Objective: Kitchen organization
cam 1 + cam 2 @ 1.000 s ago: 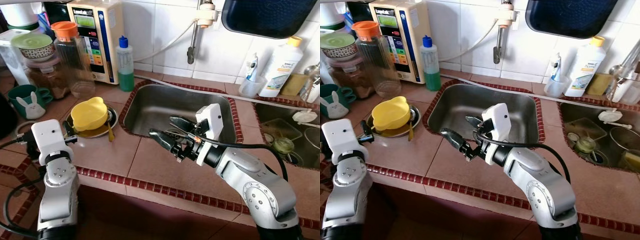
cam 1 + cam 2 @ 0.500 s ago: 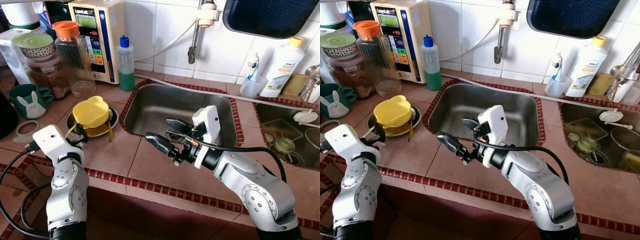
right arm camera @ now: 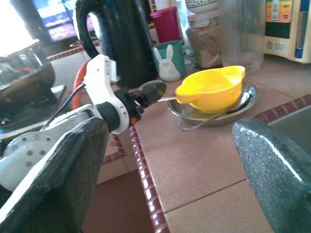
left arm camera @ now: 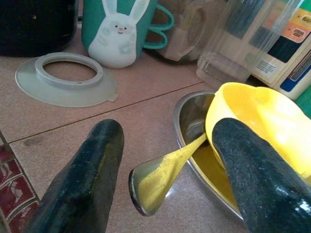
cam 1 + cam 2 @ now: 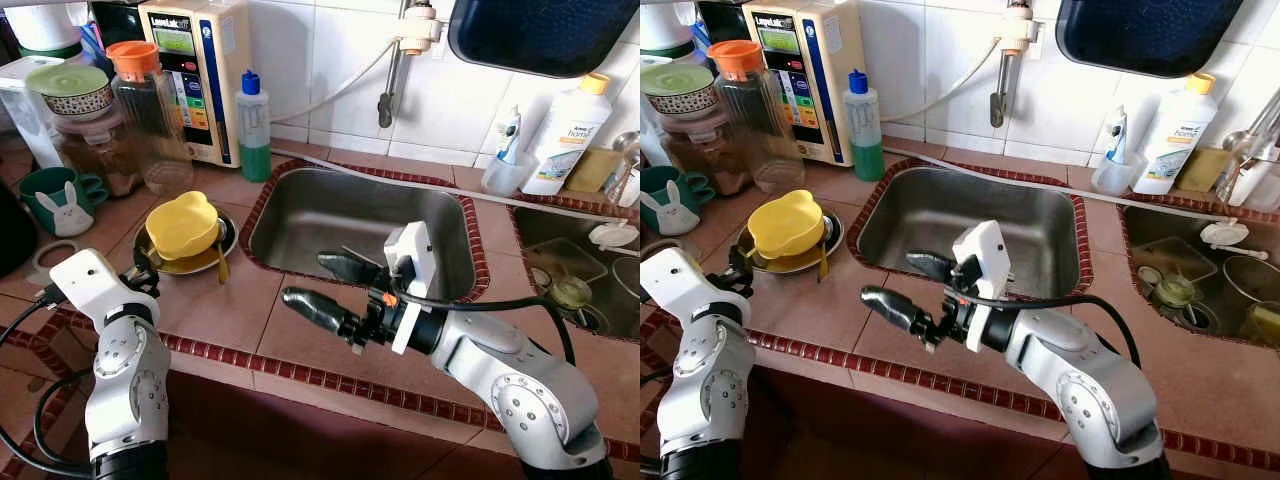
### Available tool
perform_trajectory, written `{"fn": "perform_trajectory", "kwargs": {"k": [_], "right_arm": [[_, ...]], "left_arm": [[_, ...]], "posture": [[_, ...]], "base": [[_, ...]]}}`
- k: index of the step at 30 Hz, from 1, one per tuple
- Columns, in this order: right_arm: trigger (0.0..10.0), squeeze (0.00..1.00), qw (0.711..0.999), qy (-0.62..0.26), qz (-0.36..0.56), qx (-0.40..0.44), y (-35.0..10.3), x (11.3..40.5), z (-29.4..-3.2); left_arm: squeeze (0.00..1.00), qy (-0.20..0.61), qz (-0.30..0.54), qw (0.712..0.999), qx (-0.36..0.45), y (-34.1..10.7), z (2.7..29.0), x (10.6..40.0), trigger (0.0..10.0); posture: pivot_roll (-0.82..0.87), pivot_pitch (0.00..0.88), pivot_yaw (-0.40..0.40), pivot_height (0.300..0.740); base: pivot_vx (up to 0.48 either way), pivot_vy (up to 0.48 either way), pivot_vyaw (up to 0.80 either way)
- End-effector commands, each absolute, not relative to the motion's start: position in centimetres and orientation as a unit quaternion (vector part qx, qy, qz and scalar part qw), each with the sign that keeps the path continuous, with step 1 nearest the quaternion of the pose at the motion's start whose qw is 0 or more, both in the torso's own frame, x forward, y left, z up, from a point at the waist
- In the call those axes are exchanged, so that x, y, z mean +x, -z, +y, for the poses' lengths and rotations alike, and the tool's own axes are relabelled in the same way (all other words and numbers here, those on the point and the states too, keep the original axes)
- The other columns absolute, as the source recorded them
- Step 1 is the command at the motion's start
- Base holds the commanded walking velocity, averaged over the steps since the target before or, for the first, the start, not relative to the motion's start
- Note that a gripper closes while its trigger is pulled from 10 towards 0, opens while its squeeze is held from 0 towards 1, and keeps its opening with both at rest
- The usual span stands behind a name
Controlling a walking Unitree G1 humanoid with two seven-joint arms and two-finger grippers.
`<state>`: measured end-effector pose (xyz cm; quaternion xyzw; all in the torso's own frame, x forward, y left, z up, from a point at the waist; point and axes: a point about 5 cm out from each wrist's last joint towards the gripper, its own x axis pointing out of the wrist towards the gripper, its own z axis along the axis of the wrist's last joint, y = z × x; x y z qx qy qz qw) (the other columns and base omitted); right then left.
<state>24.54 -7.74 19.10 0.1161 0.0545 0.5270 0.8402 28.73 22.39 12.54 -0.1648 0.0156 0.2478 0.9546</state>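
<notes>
Two robot arms reach over a busy kitchen counter by the sink.

A yellow bowl (image 5: 181, 223) sits on a metal plate (image 5: 224, 244) at the middle left of the head view, with a spoon (image 5: 220, 262) lying at the plate's edge. Behind them stand a glass jug (image 5: 146, 110), a green soap bottle (image 5: 253, 123) and a green bunny mug (image 5: 50, 200). A flat plastic ring (image 4: 65, 79) lies near the mug. The sink (image 5: 360, 225) is in the middle. The left gripper (image 4: 167, 177) is low at the lower left, fingers apart, just beside the plate, with a spoon handle (image 4: 160, 171) between them. The right gripper (image 5: 330, 288) hangs over the counter in front of the sink, fingers wide apart, holding nothing.
</notes>
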Motion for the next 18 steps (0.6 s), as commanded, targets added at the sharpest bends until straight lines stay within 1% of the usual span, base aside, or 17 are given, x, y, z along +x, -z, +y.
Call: {"fn": "perform_trajectory", "kwargs": {"k": [1, 2, 18], "right_arm": [[10.0, 0.00, 0.832, -0.541, 0.047, 0.112, -19.59, 24.14, -7.57], [10.0, 0.00, 0.833, -0.540, 0.047, 0.112, -19.59, 24.15, -7.57], [10.0, 0.00, 0.833, -0.540, 0.050, 0.113, -19.51, 24.20, -7.64]], "left_arm": [[0.00, -0.249, 0.009, 0.954, -0.167, -12.85, 22.46, 28.94, 3.2], [0.00, -0.249, 0.008, 0.954, -0.169, -12.86, 22.48, 28.94, 0.0], [0.00, -0.257, -0.009, 0.950, -0.175, -13.41, 22.86, 28.78, 0.0]], "posture": [[0.03, 0.000, -0.019, 0.740], [0.03, 0.000, -0.018, 0.740], [0.04, 0.000, -0.023, 0.740]], "base": [[0.000, 0.000, 0.00], [0.000, 0.000, 0.00], [0.000, 0.000, 0.00]]}}
